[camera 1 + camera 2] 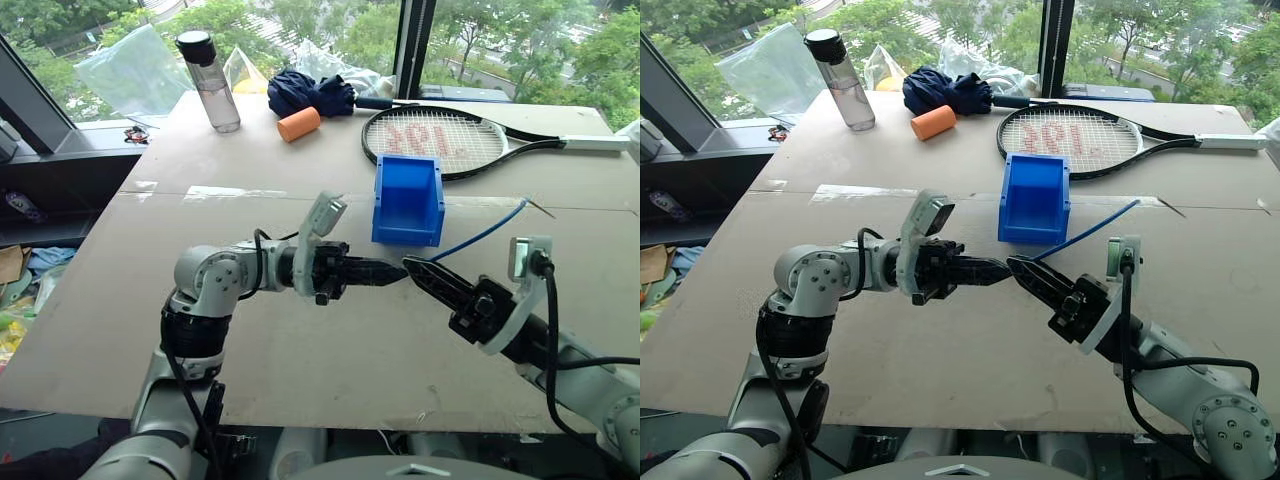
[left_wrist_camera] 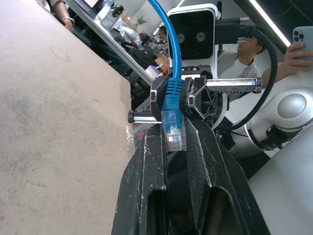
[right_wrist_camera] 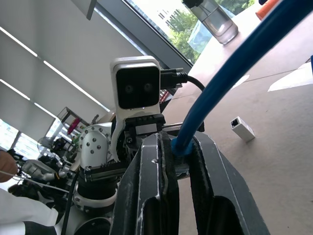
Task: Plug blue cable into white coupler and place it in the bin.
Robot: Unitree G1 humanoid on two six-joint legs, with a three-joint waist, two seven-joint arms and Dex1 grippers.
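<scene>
The left tool [image 1: 392, 272] and right tool [image 1: 415, 270] meet tip to tip above the tabletop [image 1: 300, 350], the blue cable [image 1: 480, 235] between them. The cable runs from the right tool back and rightward. The bin [image 1: 408, 200] stands just behind both tools. Behind the bin lies a racket [image 1: 440, 140]. Far behind the left tool stand a bottle [image 1: 210, 80] and a foam roll [image 1: 298, 123]. The white coupler [image 3: 242, 129] lies on the tabletop by the left tool.

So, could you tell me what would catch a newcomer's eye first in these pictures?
The two black grippers meet tip to tip above the brown table, the left gripper and the right gripper, which is shut on the thin bright-blue cable. Behind them stands the bright blue plastic bin, with a black tennis racket beyond. The small white coupler lies apart on the table.
</scene>
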